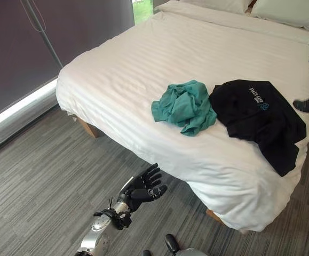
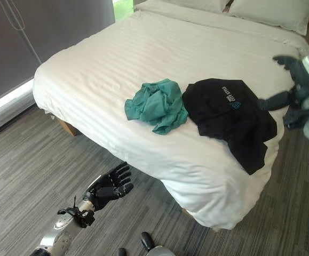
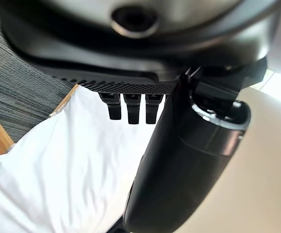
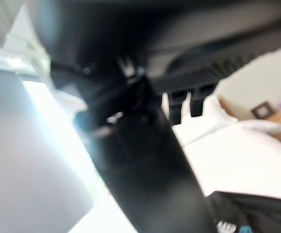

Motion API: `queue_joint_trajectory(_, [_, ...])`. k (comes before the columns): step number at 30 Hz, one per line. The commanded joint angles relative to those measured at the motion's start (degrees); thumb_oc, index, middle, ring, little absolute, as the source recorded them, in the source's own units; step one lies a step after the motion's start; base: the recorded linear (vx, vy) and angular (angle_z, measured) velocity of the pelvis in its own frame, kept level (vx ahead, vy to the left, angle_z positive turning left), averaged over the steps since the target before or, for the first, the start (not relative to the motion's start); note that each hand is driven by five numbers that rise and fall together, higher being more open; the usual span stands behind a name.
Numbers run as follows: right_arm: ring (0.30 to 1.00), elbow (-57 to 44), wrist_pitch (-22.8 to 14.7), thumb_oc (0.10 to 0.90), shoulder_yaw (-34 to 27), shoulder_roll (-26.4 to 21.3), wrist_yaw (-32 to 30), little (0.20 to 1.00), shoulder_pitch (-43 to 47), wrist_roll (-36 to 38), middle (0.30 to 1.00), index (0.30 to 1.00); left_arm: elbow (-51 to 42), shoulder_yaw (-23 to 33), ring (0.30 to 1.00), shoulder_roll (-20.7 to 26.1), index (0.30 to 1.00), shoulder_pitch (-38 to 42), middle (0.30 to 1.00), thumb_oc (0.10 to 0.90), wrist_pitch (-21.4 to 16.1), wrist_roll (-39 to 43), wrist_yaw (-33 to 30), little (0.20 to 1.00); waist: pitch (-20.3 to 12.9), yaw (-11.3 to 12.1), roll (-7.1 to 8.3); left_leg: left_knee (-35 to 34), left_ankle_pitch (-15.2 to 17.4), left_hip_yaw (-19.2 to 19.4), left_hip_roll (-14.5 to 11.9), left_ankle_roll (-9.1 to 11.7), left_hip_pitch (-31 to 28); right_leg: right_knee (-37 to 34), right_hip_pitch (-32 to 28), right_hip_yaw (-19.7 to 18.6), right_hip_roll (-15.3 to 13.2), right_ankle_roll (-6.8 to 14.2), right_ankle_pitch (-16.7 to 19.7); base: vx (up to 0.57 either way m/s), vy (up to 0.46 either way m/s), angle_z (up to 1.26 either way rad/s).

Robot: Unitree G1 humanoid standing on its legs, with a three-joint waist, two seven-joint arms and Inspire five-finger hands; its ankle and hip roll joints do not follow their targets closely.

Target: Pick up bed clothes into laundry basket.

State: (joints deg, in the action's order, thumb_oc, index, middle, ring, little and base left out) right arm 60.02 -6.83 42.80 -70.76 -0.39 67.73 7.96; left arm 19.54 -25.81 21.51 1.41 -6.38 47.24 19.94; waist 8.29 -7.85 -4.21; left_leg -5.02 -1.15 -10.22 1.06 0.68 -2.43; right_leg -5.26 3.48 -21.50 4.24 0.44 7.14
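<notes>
The black shirt (image 2: 229, 114) lies spread on the bed (image 2: 117, 58) near its foot corner, long axis running toward that corner, one end draping over the edge. Just beside it sits a crumpled teal garment (image 2: 157, 105). The right hand (image 2: 298, 85), fingers spread, hovers at the shirt's far edge, partly cut off. The left hand (image 2: 111, 186) hangs open over the floor (image 2: 21, 176), well apart from both.

Left robot hand (image 1: 143, 188): dark, glossy fingers and thumb, on a silver-grey forearm with a black wrist collar. Right robot hand (image 2: 298, 88): same dark finish, silver-grey forearm behind it. Ribbed black strip along the palm edge in both wrist views.
</notes>
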Motion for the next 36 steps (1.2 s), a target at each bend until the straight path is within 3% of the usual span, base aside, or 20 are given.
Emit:
queue_joint_trajectory(1, [0.900,10.15,0.54,0.800,8.46,-2.98,-2.58,0.900,19.28,-5.48,0.900,0.900,-9.74,-1.74,0.900,6.62,0.900,1.32,0.900,0.800,-2.32,2.14,4.41,0.900,-2.95,3.21,4.04,0.02,0.60,-1.26,-0.08,1.78,2.83,2.01,2.37,-1.96,-2.99,6.39,-3.55,-0.05,-0.131,0.23])
queue_joint_trajectory(7, [0.900,15.44,1.74,0.800,15.11,-2.68,-2.74,0.900,28.92,-5.87,0.900,0.900,-10.87,-1.04,0.900,8.25,0.900,-2.55,0.900,0.800,-1.21,2.66,5.43,0.900,-1.84,3.51,1.60,0.02,-0.76,-2.82,-0.28,2.55,5.00,2.62,3.65,-0.21,-2.97,5.69,-4.40,-0.01,-0.083,0.20])
queue_joint_trajectory(12, [0.900,15.75,1.63,0.800,12.69,-3.51,-3.09,0.900,27.95,-1.93,0.900,0.900,-11.49,0.04,0.900,9.04,0.900,-4.28,0.900,0.800,-1.19,3.29,4.81,0.900,-0.23,3.98,-0.32,0.02,-1.86,-3.73,-0.34,2.98,6.68,4.56,6.02,0.66,-2.44,5.15,-5.13,-0.04,-0.083,0.15])
queue_joint_trajectory(14, [0.900,16.87,1.72,0.800,11.96,-3.83,-2.82,0.900,26.63,-0.75,0.900,0.900,-12.74,0.37,0.900,9.96,0.900,-4.16,0.900,0.800,-1.73,3.37,4.09,0.900,1.95,4.38,-1.65,0.14,-2.87,-4.09,-0.06,3.26,8.64,6.35,8.49,1.00,-2.00,4.74,-5.44,-0.12,-0.089,0.12])
queue_joint_trajectory(18, [0.900,19.49,2.17,0.800,2.16,-4.59,-3.08,0.900,17.58,4.56,0.900,0.900,-15.43,1.41,0.900,11.05,0.900,-4.27,0.900,0.800,-2.43,3.53,3.21,0.900,5.05,4.78,-4.45,0.80,-3.89,-4.70,0.59,3.63,11.58,8.92,12.40,1.20,-1.66,4.37,-6.03,-0.09,-0.046,0.09])
queue_joint_trajectory(19, [0.900,19.38,2.17,0.800,1.71,-4.62,-3.13,0.900,17.13,4.52,0.900,0.900,-15.45,1.39,0.900,11.19,0.900,-4.30,0.900,0.800,-2.43,3.54,3.21,0.900,5.00,4.83,-4.33,0.81,-3.89,-4.70,0.60,3.63,11.60,8.94,12.43,1.20,-1.66,4.37,-6.04,-0.08,-0.022,0.12])
queue_joint_trajectory(20, [0.900,20.50,2.33,0.800,-4.19,-3.70,-2.50,0.900,9.91,6.06,0.900,0.900,-16.47,2.45,0.900,11.54,0.900,-5.06,0.900,0.800,-2.49,3.63,2.93,0.900,6.95,4.80,-6.00,1.23,-4.15,-4.38,0.93,3.67,12.47,10.13,13.95,0.50,-1.44,4.26,-6.15,-0.06,-0.013,0.08])
queue_joint_trajectory(22, [0.900,21.83,2.74,0.800,-7.97,-2.29,-1.95,0.900,4.32,5.77,0.900,0.900,-16.60,3.27,0.900,11.74,0.900,-5.89,0.900,0.800,-2.44,3.13,2.53,0.900,8.65,4.93,-7.49,1.70,-4.40,-4.15,1.46,3.70,13.51,11.11,15.51,0.11,-1.35,4.12,-6.25,-0.06,-0.006,0.02])
queue_joint_trajectory(23, [0.900,21.57,2.75,0.800,-8.80,-2.29,-2.05,0.900,3.46,5.70,0.900,0.900,-16.63,3.24,0.900,11.98,0.900,-5.94,0.900,0.800,-2.43,3.11,2.52,0.900,8.53,5.05,-7.26,1.76,-4.37,-4.14,1.48,3.71,13.59,11.25,15.62,0.11,-1.33,4.11,-6.31,-0.06,0.011,-0.05])
queue_joint_trajectory(26, [0.900,23.06,3.06,0.800,-19.64,1.42,-2.19,0.900,-9.53,8.55,0.900,0.900,-17.05,4.41,0.900,11.23,0.900,-6.21,0.900,0.800,-2.89,0.89,1.32,0.900,11.77,4.85,-10.59,2.27,-4.76,-3.80,2.35,3.81,15.72,13.71,18.99,-0.83,-1.11,3.88,-7.05,-0.07,0.012,-0.13])
queue_joint_trajectory(31, [0.900,22.74,2.79,0.800,-24.57,3.70,-1.37,0.900,-17.71,8.11,0.900,0.900,-16.39,3.01,0.900,9.56,0.900,-5.27,0.900,0.800,-2.86,0.02,1.11,0.900,13.05,4.91,-12.13,1.90,-5.25,-3.72,2.97,4.00,16.71,14.71,20.64,-1.48,-1.17,3.69,-7.37,-0.02,0.004,-0.03])
queue_joint_trajectory(36, [0.900,22.72,2.32,0.800,-24.28,2.03,-1.73,0.900,-15.83,9.58,0.900,0.900,-16.14,1.77,0.900,9.73,0.900,-3.28,0.900,0.800,-3.19,0.90,0.46,0.900,12.96,4.72,-12.25,1.36,-4.93,-3.37,3.11,3.96,15.97,14.23,19.89,-1.84,-1.16,3.66,-7.32,0.00,0.004,0.02])
